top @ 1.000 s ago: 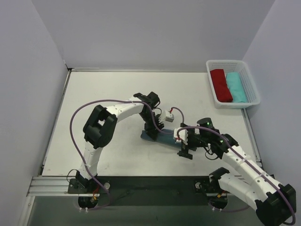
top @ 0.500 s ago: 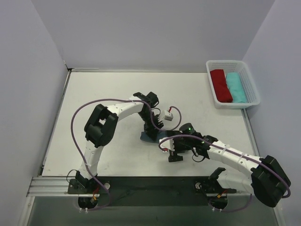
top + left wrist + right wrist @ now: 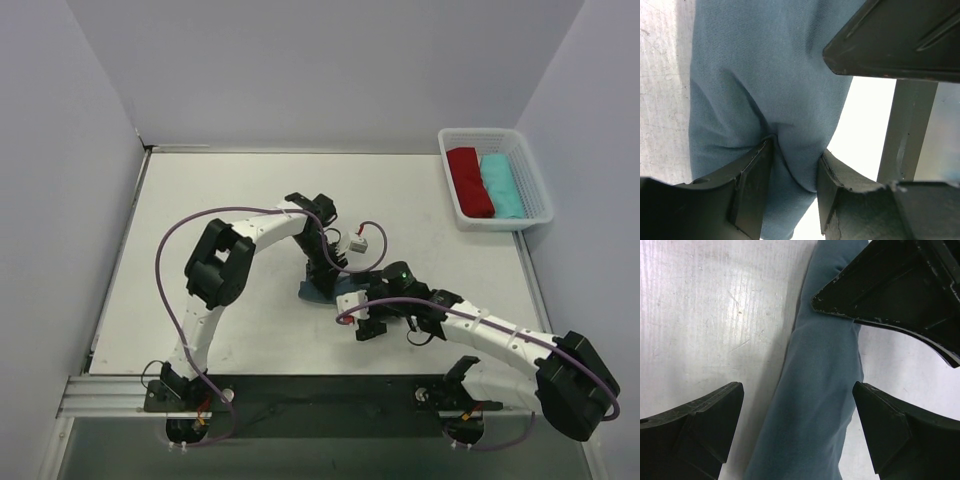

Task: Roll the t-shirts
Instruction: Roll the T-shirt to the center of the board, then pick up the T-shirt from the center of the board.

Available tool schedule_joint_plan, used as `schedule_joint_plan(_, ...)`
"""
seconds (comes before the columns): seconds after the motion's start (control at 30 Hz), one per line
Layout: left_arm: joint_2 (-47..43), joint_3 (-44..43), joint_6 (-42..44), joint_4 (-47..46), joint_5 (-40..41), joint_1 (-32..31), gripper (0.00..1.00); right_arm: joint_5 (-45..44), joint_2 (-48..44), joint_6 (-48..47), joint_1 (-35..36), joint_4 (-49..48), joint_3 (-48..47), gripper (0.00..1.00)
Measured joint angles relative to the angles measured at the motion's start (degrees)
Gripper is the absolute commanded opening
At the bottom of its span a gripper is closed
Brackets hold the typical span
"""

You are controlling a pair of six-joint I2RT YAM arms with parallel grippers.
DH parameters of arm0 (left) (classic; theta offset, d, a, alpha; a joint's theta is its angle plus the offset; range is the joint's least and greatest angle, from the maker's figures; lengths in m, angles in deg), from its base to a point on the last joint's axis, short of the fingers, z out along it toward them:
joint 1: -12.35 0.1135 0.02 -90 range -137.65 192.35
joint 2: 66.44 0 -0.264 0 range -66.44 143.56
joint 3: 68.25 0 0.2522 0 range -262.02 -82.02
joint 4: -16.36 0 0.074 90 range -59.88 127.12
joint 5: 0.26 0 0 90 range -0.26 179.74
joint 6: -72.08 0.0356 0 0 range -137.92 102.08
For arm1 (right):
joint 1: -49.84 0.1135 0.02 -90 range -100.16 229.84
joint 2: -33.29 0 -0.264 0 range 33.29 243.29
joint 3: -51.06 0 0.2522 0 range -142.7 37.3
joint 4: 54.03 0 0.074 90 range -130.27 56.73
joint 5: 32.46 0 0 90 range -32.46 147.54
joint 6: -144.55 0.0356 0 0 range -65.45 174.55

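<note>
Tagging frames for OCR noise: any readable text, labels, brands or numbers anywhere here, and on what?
No readable text in any view.
slate-blue t-shirt: plain cloth, no print or label showing.
red t-shirt, turquoise t-shirt, white basket: no markings visible.
small white box on the left arm's cable: too small to read.

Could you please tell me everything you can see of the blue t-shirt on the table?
The blue t-shirt is soft, matte cloth, gathered into a long narrow roll lying flat on the white table. The left gripper pinches a fold of it; the right gripper stands open astride the roll, apparently not touching. No label or sleeves show.
</note>
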Motion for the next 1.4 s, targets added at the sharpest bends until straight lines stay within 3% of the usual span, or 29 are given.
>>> schedule_joint_plan(0.43, 1.20, -0.74, 0.11, 2.45, -1.99, -0.02, 0.47, -4.42, 10.64, -4.52, 0.39, -12.55, 1.70, 0.98)
schedule_joint_plan(0.47, 1.27, -0.74, 0.11, 2.60, -2.16, -0.02, 0.47, -4.57, 11.13, -4.68, 0.44, -13.60, 1.73, 0.82)
schedule_joint_plan(0.53, 1.40, -0.74, 0.13, 2.95, -2.51, -0.02, 0.47, -4.66, 11.89, -5.42, 0.63, -14.75, 1.70, 0.62)
schedule_joint_plan(0.57, 1.46, -0.74, 0.17, 3.08, -2.67, -0.02, 0.47, -4.57, 12.26, -5.73, 0.70, -14.58, 1.68, 0.36)
schedule_joint_plan(0.63, 1.49, -0.74, 0.26, 3.32, -2.80, -0.02, 0.48, -4.63, 12.98, -6.16, 0.74, -13.18, 1.31, 0.10)
schedule_joint_plan(0.7, 1.51, -0.74, 0.13, 3.50, -2.93, -0.02, 0.50, -4.59, 13.75, -6.47, 0.76, -11.10, 0.44, 0.01)
schedule_joint_plan(0.83, 1.49, -1.09, -1.75, 3.43, -2.84, 0.33, 0.57, -4.04, 15.02, -5.60, 0.63, -4.31, -4.15, 0.00)
schedule_joint_plan(1.0, 0.50, -6.14, -8.59, 2.05, -2.21, 4.35, 0.59, -0.15, 17.77, 0.87, -4.15, 8.35, -14.49, 0.00)
schedule_joint_plan(1.2, -8.63, -11.30, -15.17, -2.38, -1.79, 19.52, 0.59, 2.21, 17.99, 9.35, -13.42, 19.43, -26.21, 0.00)
schedule_joint_plan(1.4, -14.47, -12.94, -16.41, -3.34, -1.92, 34.18, 0.59, 1.92, 17.40, 11.56, -20.39, 26.75, -33.57, 0.00)
